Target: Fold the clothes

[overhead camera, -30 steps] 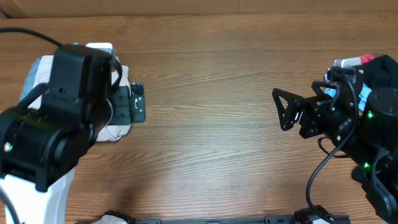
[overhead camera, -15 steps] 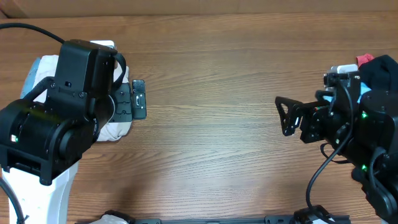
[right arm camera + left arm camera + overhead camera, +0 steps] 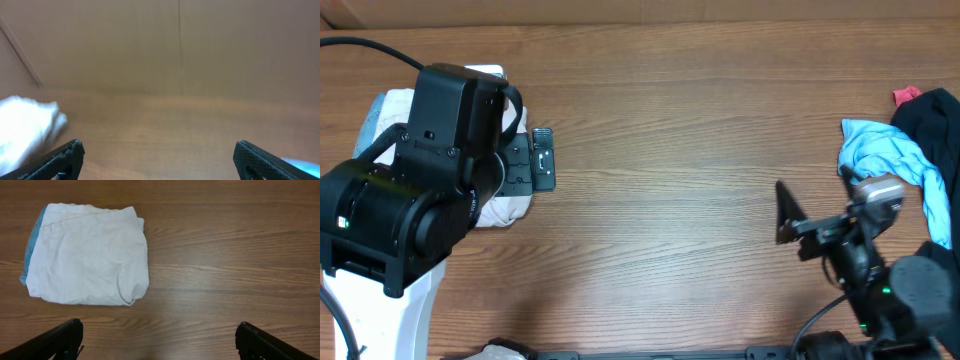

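Note:
The clothes (image 3: 90,255), cream-beige shorts, lie folded into a neat rectangle at the table's left, with a blue denim edge (image 3: 31,245) showing under their left side. In the left wrist view my left gripper (image 3: 160,341) hangs open and empty just short of the fold's near edge. From overhead the left arm covers most of the clothes (image 3: 508,208), and the left gripper (image 3: 542,160) shows beside them. My right gripper (image 3: 787,215) is open and empty at the lower right, far from the fold. The right wrist view looks across the table at a white blur (image 3: 25,125) on the left, with the right gripper (image 3: 160,161) holding nothing.
A heap of other garments sits at the right edge: a light blue cloth (image 3: 885,155), a black one (image 3: 935,120) and a red scrap (image 3: 906,96). Bare wooden table (image 3: 670,200) spans the middle. A cardboard wall (image 3: 180,45) stands behind the table.
The right arm has drawn back toward the near right corner, uncovering the light blue cloth. The left arm shifted slightly, then held still. Both grippers stayed open.

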Robot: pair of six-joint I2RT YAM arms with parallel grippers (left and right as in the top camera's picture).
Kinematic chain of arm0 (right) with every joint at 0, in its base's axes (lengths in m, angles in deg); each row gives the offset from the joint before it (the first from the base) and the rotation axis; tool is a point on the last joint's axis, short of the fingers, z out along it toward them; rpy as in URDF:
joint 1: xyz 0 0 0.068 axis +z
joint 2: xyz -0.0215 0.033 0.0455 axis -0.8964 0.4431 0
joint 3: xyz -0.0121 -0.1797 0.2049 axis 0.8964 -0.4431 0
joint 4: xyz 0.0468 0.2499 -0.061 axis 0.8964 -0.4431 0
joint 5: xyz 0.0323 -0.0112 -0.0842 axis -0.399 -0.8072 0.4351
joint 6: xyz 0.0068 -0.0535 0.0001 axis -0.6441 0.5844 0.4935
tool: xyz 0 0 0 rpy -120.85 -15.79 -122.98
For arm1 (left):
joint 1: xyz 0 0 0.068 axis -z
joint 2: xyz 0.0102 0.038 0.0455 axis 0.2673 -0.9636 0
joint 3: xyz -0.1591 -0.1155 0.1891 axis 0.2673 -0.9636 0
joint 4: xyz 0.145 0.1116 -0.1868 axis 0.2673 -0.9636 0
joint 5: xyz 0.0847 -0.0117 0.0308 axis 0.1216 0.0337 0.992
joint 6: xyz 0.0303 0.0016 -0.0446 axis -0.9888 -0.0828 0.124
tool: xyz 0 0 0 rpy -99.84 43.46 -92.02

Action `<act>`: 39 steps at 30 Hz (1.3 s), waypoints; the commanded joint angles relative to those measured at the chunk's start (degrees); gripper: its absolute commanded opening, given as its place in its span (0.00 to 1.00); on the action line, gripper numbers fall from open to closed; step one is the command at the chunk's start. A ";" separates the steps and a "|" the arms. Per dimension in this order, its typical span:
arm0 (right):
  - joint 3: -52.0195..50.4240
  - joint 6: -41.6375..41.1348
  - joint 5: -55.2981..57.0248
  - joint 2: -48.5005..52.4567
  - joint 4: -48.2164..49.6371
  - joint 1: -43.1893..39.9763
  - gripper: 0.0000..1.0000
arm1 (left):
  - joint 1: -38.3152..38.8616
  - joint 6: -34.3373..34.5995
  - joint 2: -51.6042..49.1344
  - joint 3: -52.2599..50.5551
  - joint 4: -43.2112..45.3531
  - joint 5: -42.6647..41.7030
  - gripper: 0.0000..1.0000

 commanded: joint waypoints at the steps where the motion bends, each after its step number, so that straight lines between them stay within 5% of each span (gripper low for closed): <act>1: -8.79 0.66 -3.63 -6.38 2.36 -1.18 1.00 | 0.26 1.01 0.39 0.04 0.11 0.98 1.00; 11: -23.63 0.70 -3.45 -22.12 4.98 -3.98 1.00 | 0.26 1.01 0.39 0.04 0.11 0.98 1.00; 25: -36.26 0.70 -5.33 -22.05 22.40 -4.17 1.00 | 0.26 1.01 0.37 0.04 0.11 0.98 1.00; 39: -36.17 0.68 -5.35 -22.03 22.12 -4.17 1.00 | 0.26 1.01 0.37 0.04 0.11 0.98 1.00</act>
